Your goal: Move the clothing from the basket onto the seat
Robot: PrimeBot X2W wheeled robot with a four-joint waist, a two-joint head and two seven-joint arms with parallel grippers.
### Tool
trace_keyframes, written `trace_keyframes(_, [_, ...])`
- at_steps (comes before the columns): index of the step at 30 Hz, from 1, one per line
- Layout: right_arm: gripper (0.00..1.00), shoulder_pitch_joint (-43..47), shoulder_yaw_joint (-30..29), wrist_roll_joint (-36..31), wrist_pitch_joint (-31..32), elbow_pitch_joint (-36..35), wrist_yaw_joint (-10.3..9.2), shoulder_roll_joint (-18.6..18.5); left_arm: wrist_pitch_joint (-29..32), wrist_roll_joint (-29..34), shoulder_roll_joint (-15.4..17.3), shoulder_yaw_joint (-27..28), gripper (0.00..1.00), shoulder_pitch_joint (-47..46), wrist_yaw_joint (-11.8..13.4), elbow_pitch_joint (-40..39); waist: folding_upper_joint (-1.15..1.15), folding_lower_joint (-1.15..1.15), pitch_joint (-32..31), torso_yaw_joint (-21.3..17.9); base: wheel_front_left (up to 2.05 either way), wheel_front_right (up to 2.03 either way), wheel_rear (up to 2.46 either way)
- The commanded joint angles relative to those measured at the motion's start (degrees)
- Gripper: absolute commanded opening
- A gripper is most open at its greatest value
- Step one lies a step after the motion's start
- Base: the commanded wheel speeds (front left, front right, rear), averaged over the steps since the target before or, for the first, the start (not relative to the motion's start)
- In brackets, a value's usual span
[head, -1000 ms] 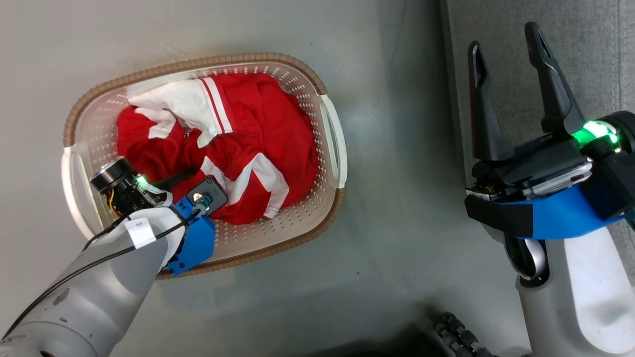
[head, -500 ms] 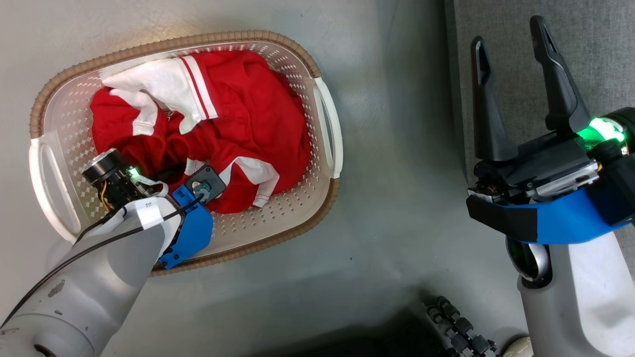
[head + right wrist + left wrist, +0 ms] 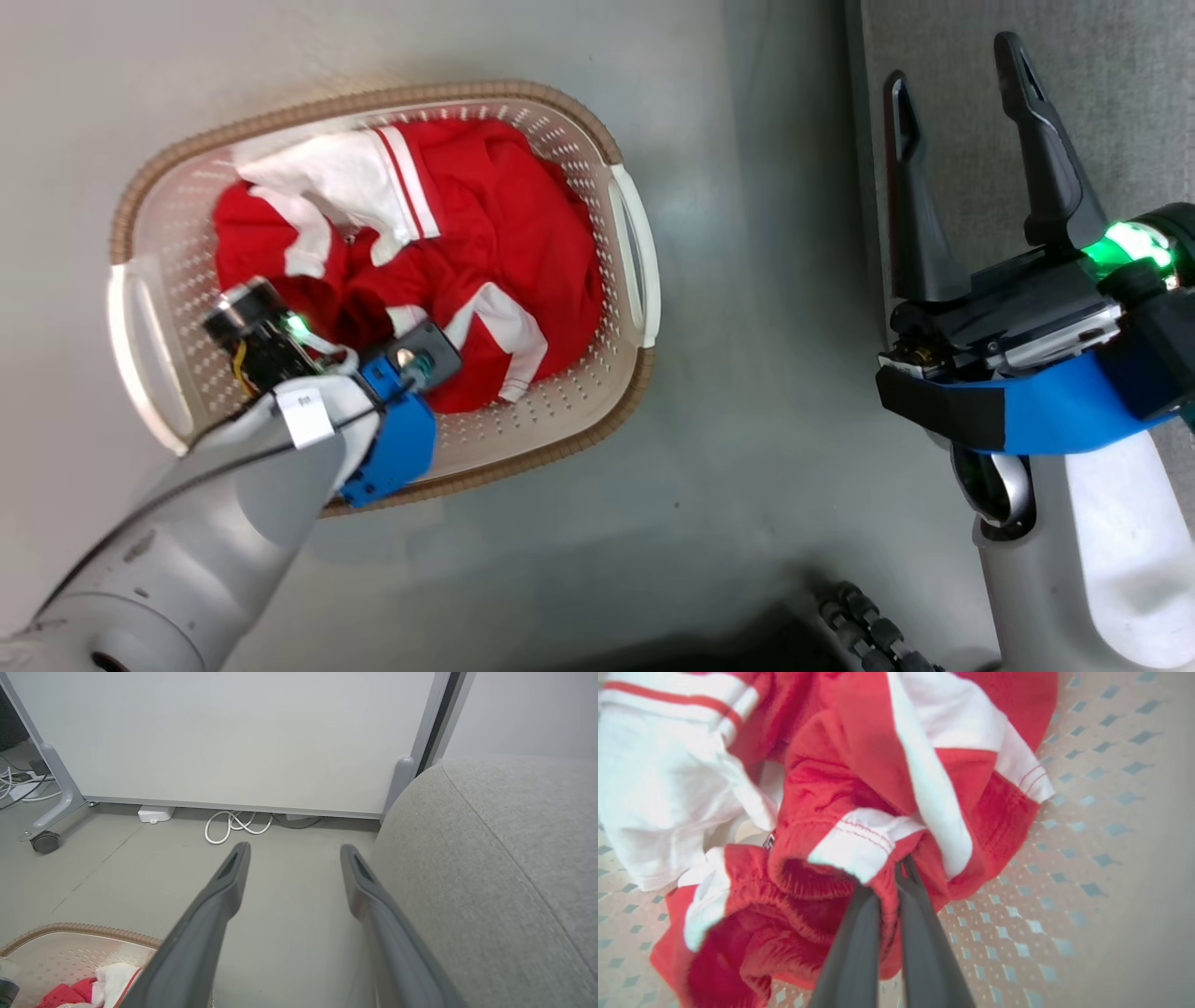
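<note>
— Where's the soft red clothing [image 3: 523, 233] with white stripes?
— Heaped inside the cream perforated plastic basket [image 3: 373, 98] with the brown rim. The left hand [image 3: 896, 872], dipped into that basket, pinches a red fold (pressed tight on it).
— The right hand [image 3: 952, 63]?
— Spread wide, right of the basket, at the light grey fabric seat [image 3: 1139, 93].

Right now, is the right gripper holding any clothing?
No, the right gripper stands open with nothing between its fingers, beside the seat.
</note>
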Motion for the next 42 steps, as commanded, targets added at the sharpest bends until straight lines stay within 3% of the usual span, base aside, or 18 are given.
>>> trace_keyframes(1, [1.0,-0.34,-0.06,-0.21,-0.2,0.27,0.03,-0.2,-1.05,-0.3,-0.35,-0.17,0.0,0.76,-0.03,-0.33,0.0,0.0,-2.0,1.03,0.0,0.0,0.0])
trace_keyframes(17, [1.0,2.83,-0.08,-1.75,-0.2,4.04,0.03,-0.21,-10.28,-5.61,-4.43,-0.16,0.0,6.3,-0.03,-1.1,0.0,0.0,-16.33,6.3,0.0,0.0,0.0])
trace_keyframes(25, [1.0,5.38,-0.24,-1.51,-0.2,6.01,0.03,-0.21,-11.93,-11.67,-3.91,-0.05,0.0,8.44,-0.03,-3.15,0.0,0.0,-23.35,7.36,0.0,0.0,0.0])
trace_keyframes(34, [1.0,8.7,-0.6,-0.76,-0.2,7.52,0.03,-0.21,-11.98,-15.12,-0.72,9.21,0.0,10.89,-0.03,-11.63,0.0,0.0,-30.22,7.96,0.0,0.0,0.0])
trace_keyframes(42, [1.0,11.56,-1.17,-0.29,-0.2,8.31,0.03,-0.21,-11.99,-11.46,1.32,18.81,0.0,13.62,-0.03,-19.4,0.0,0.0,-35.22,8.39,0.0,0.0,0.0])
